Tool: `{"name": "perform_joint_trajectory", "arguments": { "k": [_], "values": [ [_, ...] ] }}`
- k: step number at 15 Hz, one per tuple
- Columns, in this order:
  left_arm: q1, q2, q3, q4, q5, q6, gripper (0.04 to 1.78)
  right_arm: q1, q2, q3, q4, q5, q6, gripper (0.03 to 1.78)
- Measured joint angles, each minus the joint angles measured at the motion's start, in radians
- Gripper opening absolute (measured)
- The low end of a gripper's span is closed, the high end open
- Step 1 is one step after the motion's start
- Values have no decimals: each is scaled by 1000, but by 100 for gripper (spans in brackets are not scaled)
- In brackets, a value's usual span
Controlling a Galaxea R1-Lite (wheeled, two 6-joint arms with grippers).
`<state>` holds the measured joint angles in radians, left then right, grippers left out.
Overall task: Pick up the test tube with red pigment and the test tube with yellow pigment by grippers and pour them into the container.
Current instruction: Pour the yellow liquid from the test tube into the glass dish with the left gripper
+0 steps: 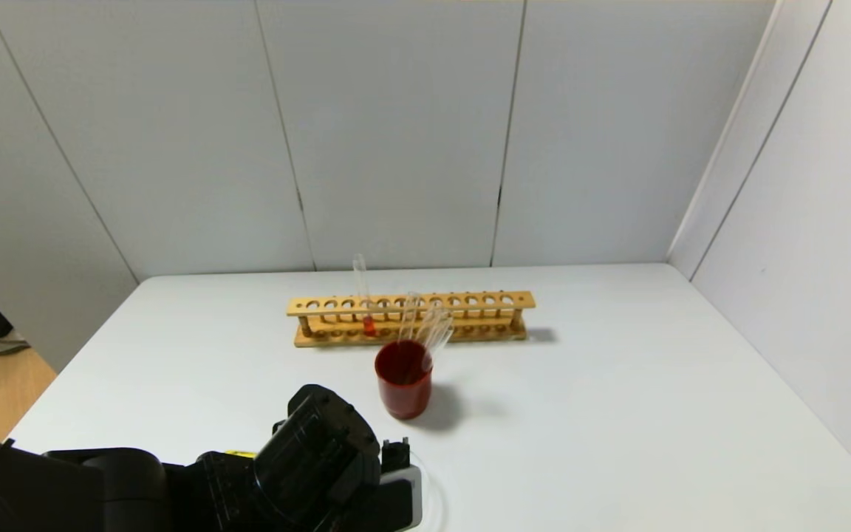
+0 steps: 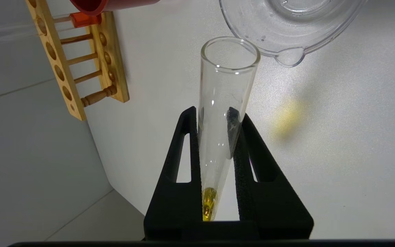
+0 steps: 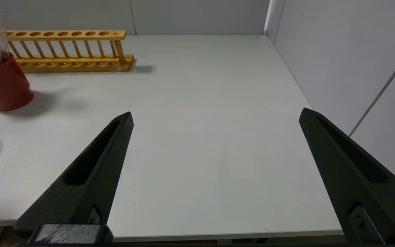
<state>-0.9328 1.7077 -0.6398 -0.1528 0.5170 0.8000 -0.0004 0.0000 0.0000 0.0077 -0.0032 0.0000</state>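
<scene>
My left gripper [image 2: 213, 111] is shut on the test tube with yellow pigment [image 2: 225, 99], a little yellow liquid sitting at its base between the fingers. The tube's open mouth is close to the pouring lip of the clear container [image 2: 249, 37], without touching it. The test tube with red pigment [image 1: 368, 324] stands in the wooden rack [image 1: 411, 318]. In the head view my left arm [image 1: 307, 458] covers its own fingers at the table's near edge. My right gripper [image 3: 216, 115] hangs open and empty over the near right of the table.
A dark-red cup [image 1: 403, 388] holding several clear tubes stands in front of the rack, just beyond my left arm. Grey wall panels close the table at the back and on the right. The table's front edge [image 3: 218, 236] runs under the right gripper.
</scene>
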Motion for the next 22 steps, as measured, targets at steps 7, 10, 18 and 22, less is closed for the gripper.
{"name": "perform_joint_trajectory", "arguments": {
  "k": [7, 10, 18, 22],
  "values": [
    [-24, 39, -60, 89, 35, 9, 32, 0, 0, 0, 0, 0, 0, 170],
    [-33, 51, -83, 123, 58, 10, 32, 0, 0, 0, 0, 0, 0, 170],
    [-52, 77, -118, 166, 77, 18, 32, 0, 0, 0, 0, 0, 0, 170],
    [-53, 80, -128, 214, 91, 21, 32, 0, 0, 0, 0, 0, 0, 170]
  ]
}}
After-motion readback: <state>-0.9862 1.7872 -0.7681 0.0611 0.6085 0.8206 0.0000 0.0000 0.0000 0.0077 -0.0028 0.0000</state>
